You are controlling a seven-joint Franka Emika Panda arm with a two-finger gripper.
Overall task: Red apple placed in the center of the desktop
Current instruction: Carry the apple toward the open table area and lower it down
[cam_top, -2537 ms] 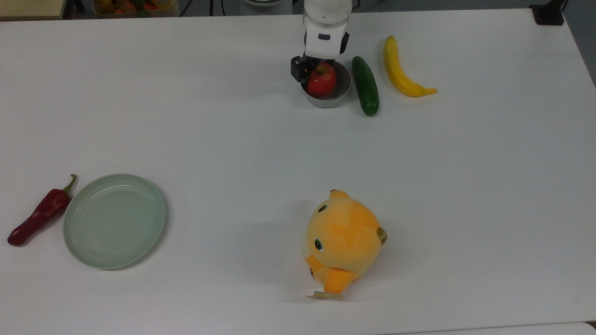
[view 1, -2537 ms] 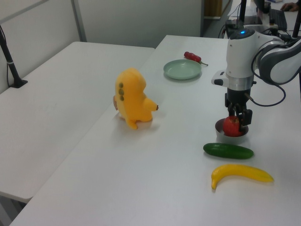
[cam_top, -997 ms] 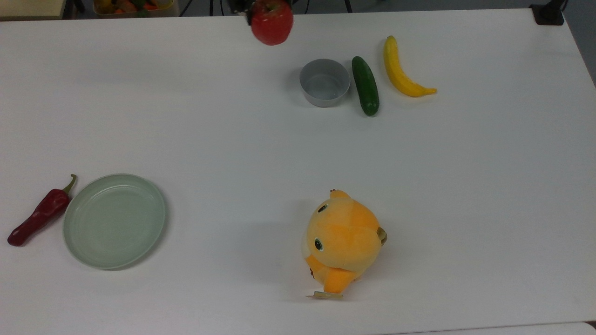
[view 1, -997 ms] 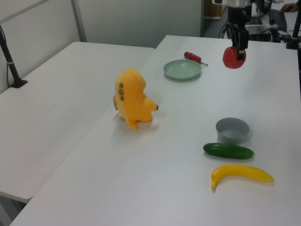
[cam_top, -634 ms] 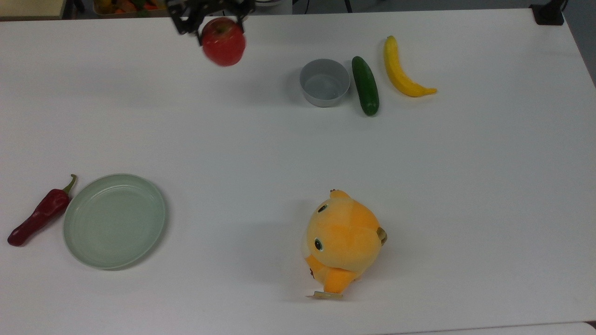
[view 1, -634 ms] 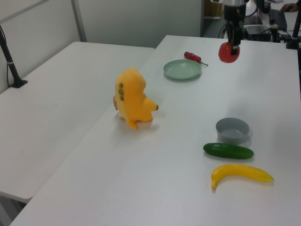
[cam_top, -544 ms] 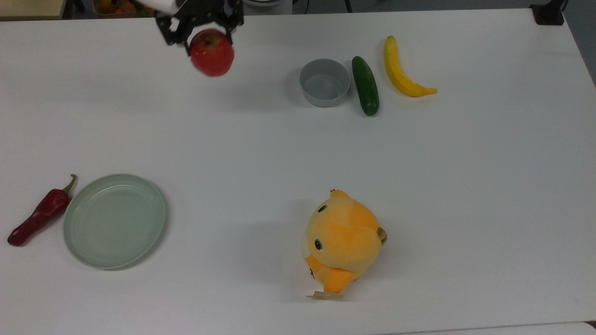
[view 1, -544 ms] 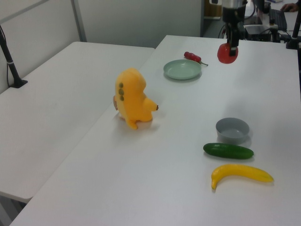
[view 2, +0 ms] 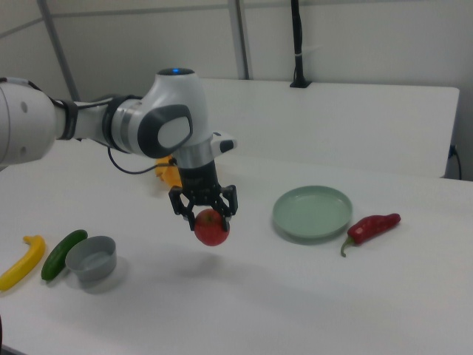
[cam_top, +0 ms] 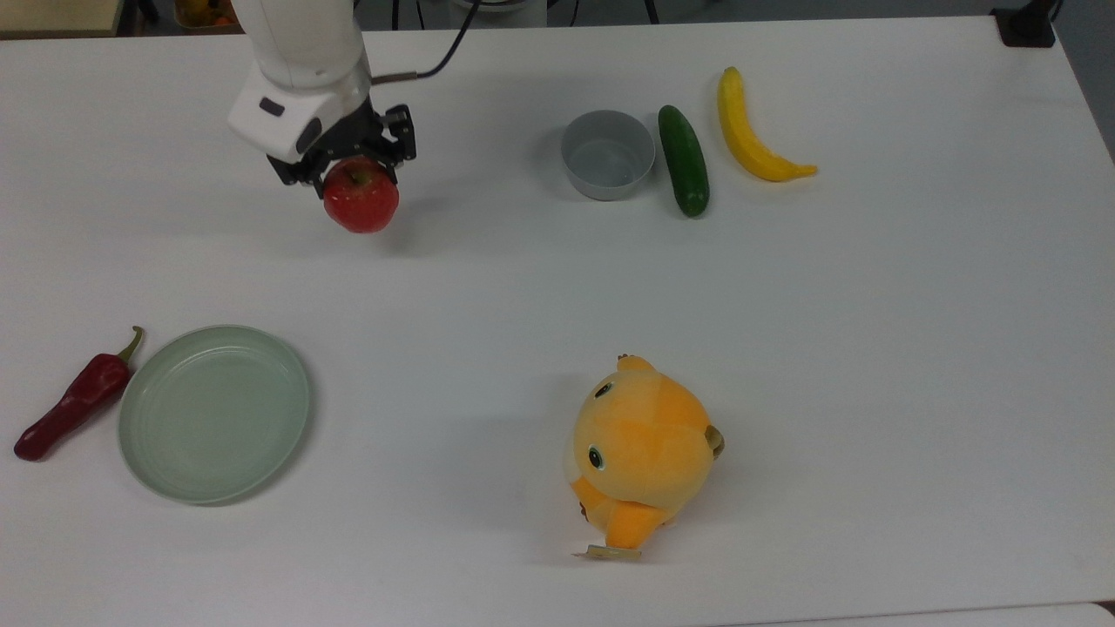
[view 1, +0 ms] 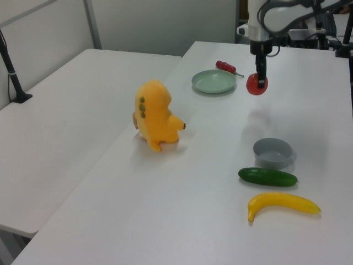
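The desktop (cam_top: 557, 287) lies mostly bare at its middle, leaving room for the fruit. Above it the gripper (cam_top: 347, 164) clenches the red apple (cam_top: 361, 199) from the top, apparently clear of the surface, toward the top view's upper left.

Legible text, labels, brands, numbers, signs: none. A small tag (cam_top: 607, 551) lies at the foot of the orange plush toy (cam_top: 640, 451) in the top view; whatever is printed on it cannot be read. No other surface carries readable marks.
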